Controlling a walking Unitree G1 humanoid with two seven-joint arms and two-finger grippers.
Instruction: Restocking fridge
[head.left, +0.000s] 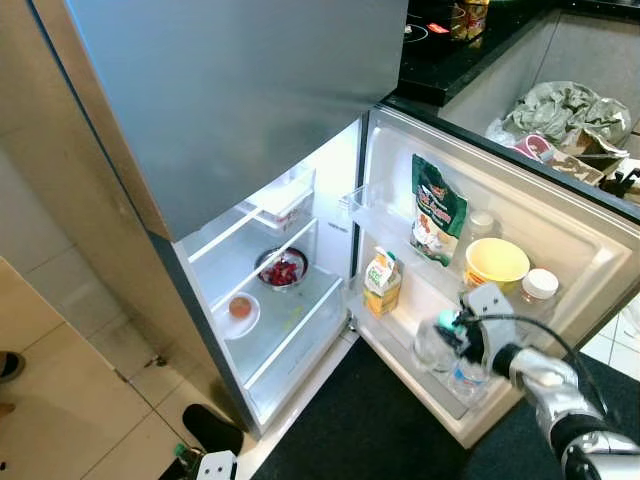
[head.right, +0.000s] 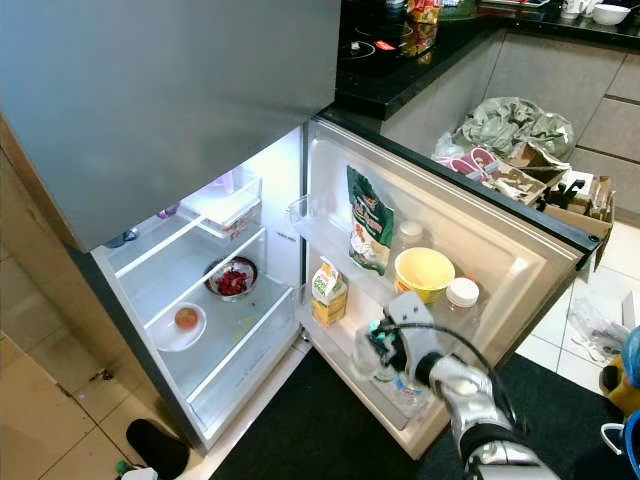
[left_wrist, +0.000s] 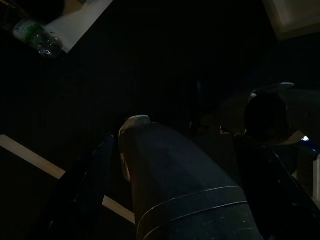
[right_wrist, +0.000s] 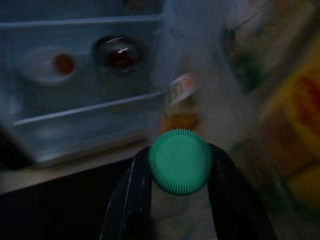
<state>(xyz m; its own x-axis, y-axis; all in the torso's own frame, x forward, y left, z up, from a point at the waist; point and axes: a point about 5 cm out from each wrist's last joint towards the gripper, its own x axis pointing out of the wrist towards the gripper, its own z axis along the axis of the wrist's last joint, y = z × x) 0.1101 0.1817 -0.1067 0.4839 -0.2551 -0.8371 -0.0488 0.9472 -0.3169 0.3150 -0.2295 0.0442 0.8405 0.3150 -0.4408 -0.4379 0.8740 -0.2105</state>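
Free gap beside juice carton (head.left: 382, 283)

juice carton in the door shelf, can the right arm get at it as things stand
Probably not right now. The right gripper is shut on a water bottle, so its fingers are taken. The path looks free, though: the juice carton stands in the open door shelf close by, with nothing between.

Fridge door (head.left: 590, 262) swung open to the right | pouch (head.left: 437, 209), bowl (head.left: 496, 262) and jar (head.left: 540, 285) lined on its upper rack | carton (head.left: 382, 282) and bottle (head.left: 436, 345) in its lower rack | two dishes (head.left: 240, 312) set on an inner shelf.
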